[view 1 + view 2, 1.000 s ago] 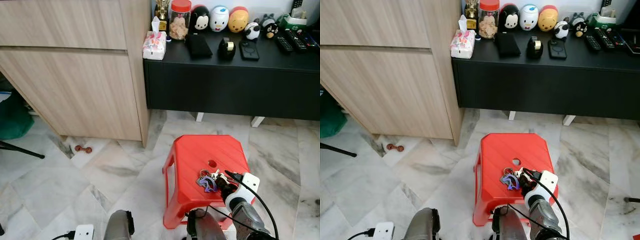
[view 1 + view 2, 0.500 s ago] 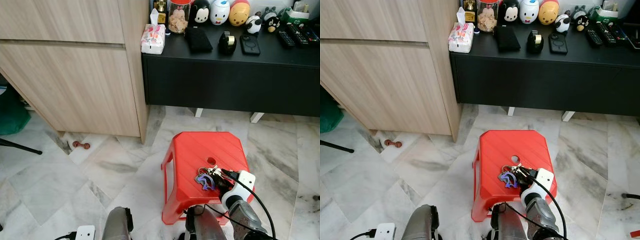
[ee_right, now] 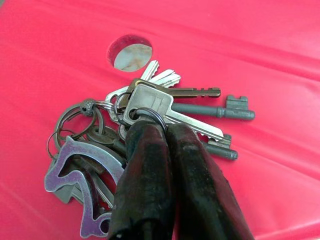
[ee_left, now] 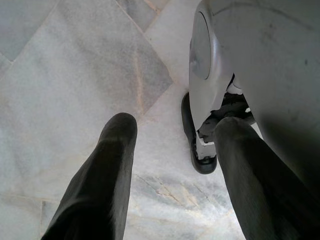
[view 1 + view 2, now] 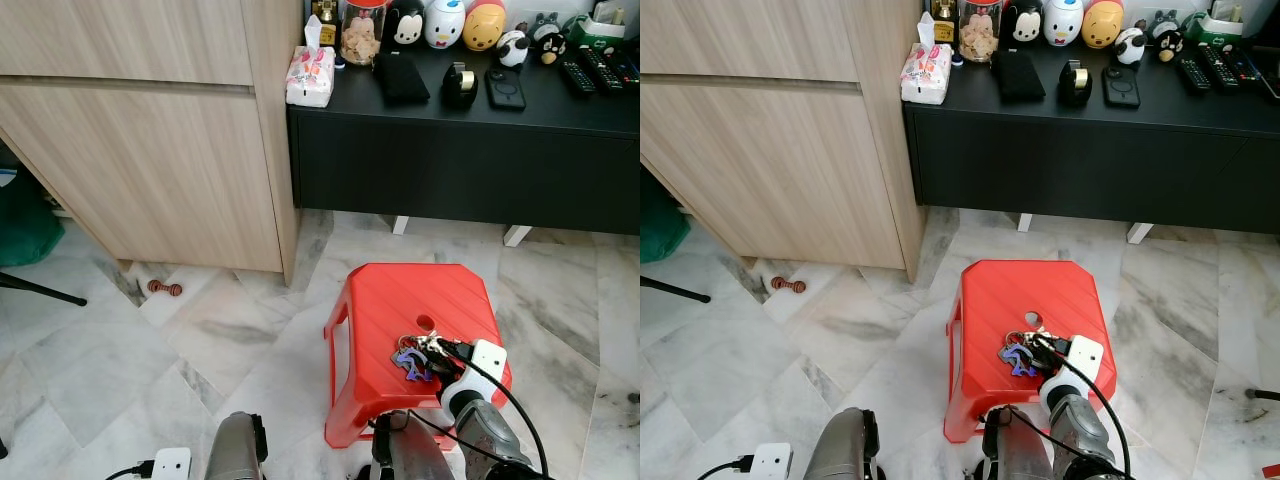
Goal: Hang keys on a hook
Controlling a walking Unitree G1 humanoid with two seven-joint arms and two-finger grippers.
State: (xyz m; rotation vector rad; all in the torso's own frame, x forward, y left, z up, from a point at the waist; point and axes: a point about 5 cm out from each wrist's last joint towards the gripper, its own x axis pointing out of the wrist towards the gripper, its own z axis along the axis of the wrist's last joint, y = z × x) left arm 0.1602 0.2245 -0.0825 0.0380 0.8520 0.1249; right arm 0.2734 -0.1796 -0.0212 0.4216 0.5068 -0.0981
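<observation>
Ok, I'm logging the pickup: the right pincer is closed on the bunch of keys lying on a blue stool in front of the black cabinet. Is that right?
One thing is off: the stool is red, not blue, as the left eye view shows. The rest holds: the right pincer is closed on the bunch of keys lying on that stool, in front of the black cabinet.

- Right arm [image 5: 487, 432]: silver-grey tube with a white block at the wrist and a thin black cable looping beside it.
- Right tool [image 3: 161, 131]: two long, scuffed black fingers.
- Left arm [image 5: 236, 453]: white block with a black cable.
- Left tool [image 4: 170, 150]: two smooth, dark, tapered fingers.
</observation>
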